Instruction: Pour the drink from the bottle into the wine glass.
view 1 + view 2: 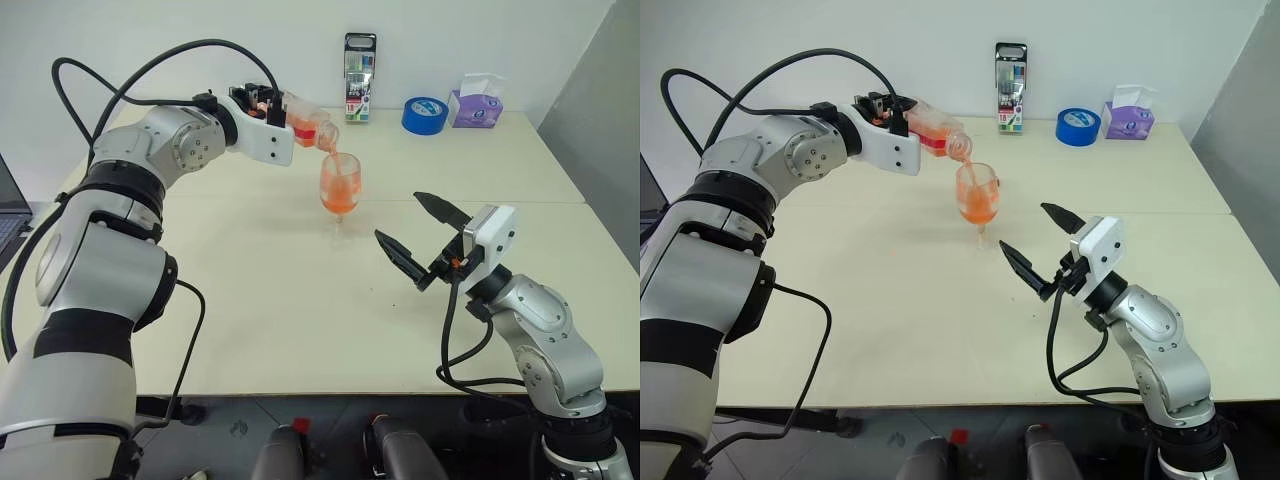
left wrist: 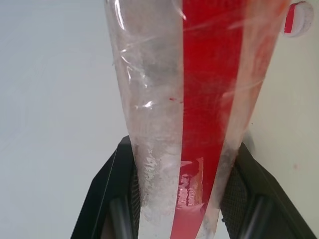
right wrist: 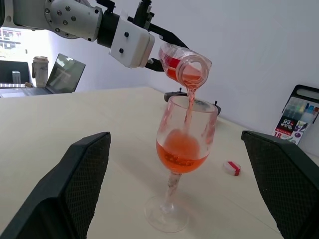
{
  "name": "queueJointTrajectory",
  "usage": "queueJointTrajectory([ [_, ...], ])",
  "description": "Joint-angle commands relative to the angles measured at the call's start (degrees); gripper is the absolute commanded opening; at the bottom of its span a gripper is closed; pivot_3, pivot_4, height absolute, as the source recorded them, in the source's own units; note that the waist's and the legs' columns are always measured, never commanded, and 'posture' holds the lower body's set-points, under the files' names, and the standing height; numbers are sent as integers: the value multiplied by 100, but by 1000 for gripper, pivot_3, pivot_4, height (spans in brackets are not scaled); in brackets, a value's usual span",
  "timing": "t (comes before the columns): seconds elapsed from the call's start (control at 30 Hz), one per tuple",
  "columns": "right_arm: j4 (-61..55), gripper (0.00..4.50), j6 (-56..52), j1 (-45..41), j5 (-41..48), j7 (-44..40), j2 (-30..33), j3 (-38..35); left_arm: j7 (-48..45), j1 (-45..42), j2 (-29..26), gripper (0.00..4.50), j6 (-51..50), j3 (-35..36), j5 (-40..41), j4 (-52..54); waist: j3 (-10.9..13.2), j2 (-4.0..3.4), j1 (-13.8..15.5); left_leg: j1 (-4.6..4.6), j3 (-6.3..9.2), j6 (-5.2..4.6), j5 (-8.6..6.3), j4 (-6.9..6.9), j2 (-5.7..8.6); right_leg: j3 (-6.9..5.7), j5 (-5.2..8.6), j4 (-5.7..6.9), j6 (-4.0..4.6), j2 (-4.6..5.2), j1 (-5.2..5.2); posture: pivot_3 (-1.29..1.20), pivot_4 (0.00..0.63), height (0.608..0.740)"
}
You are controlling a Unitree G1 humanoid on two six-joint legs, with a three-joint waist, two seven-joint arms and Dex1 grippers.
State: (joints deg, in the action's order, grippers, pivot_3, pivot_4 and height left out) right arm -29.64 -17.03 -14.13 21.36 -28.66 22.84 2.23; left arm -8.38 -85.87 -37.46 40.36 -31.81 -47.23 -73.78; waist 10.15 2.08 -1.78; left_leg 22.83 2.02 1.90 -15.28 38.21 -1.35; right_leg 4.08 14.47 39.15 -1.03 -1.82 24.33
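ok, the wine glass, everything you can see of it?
The wine glass is clear, with a rounded bowl, a thin stem and a small round foot, standing upright on the cream table. Its bowl is about half full of orange-red drink, and a thin stream falls into it from the tilted, uncapped bottle just above its rim. Splashes cling to the inner wall. Nothing grips it: the left gripper holds the bottle, and the right gripper stands open beside it, apart.

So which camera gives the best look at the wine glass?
The right wrist view: the wine glass stands close up, whole from rim to foot, with the drink streaming in. Both eye views show it small and far off. The left wrist view looks along the bottle instead.
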Motion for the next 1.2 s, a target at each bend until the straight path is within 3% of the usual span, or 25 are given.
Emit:
queueJointTrajectory([
  [0.03, -183, 4500, 41, -13, -10, 13, 53, -146, 99, -281, -113, 1672, 9, 38, 41, 102, 0, 0, 0, 0, 0, 0, 0, 0, 0, 0, 0, 0, 0, 0, 0, 0, 150, 740],
  [0.87, -213, 4500, 12, -5, -28, 44, 71, -143, 53, -314, -88, 1672, 21, 52, 49, 84, 0, 0, 0, 0, 0, 0, 0, 16, 0, 0, -1, 17, 1, 0, -1, 0, 150, 740],
  [1.0, -228, 4500, 3, 3, -33, 57, 67, -142, -204, -229, -14, 1672, 13, 277, 357, 52, 0, 0, 0, 0, 0, 0, 0, 18, 1, 0, -1, 20, 1, 0, -1, 0, 150, 740],
  [1.2, -232, 4500, -43, 30, -23, 55, 92, -146, -1332, 1, 230, 1672, -121, 1174, 1607, 65, 0, 0, 1, 1, 1, 0, 0, 25, 2, -1, -1, 26, 1, 0, -1, 0, 150, 740],
])
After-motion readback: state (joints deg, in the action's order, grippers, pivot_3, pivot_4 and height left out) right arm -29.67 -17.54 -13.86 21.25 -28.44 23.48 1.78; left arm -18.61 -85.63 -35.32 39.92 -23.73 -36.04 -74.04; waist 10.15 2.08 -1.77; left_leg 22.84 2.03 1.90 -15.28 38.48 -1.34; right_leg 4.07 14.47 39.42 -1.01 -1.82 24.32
